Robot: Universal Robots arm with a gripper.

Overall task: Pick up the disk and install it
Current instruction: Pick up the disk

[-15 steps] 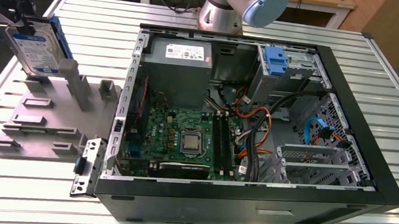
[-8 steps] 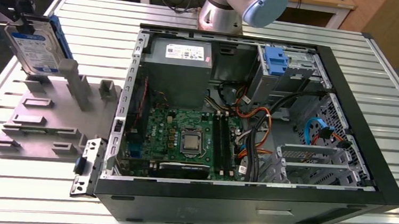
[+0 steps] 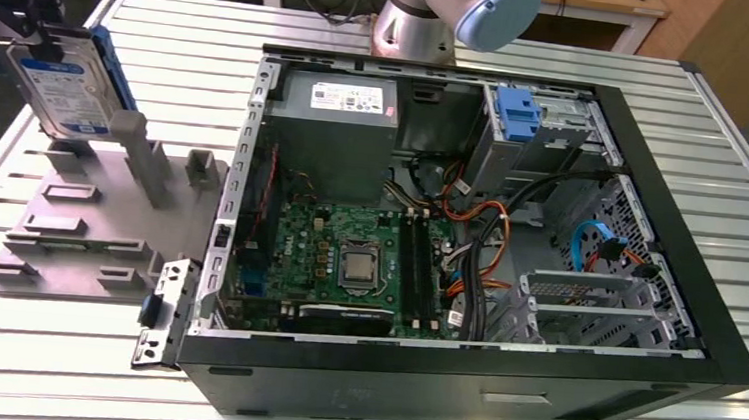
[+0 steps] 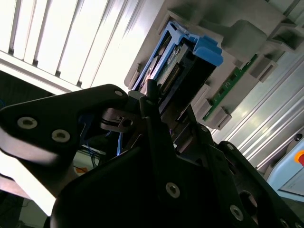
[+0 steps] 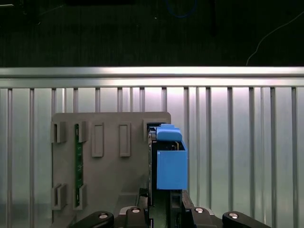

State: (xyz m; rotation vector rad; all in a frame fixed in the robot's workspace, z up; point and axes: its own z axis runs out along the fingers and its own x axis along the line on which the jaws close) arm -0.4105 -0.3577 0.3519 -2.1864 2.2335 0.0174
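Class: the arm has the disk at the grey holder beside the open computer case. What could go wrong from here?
1. The pincer seems to grip the disk by one end, so the disk might tilt or slip.
2. The disk stands close to the posts of the holder; its blue rails could snag there.
3. Loose cables lie below the cage inside the case; the disk may catch on them.

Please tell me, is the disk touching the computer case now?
Apart. The exterior view shows the disk over the grey fixture, with a plain gap to the computer case.
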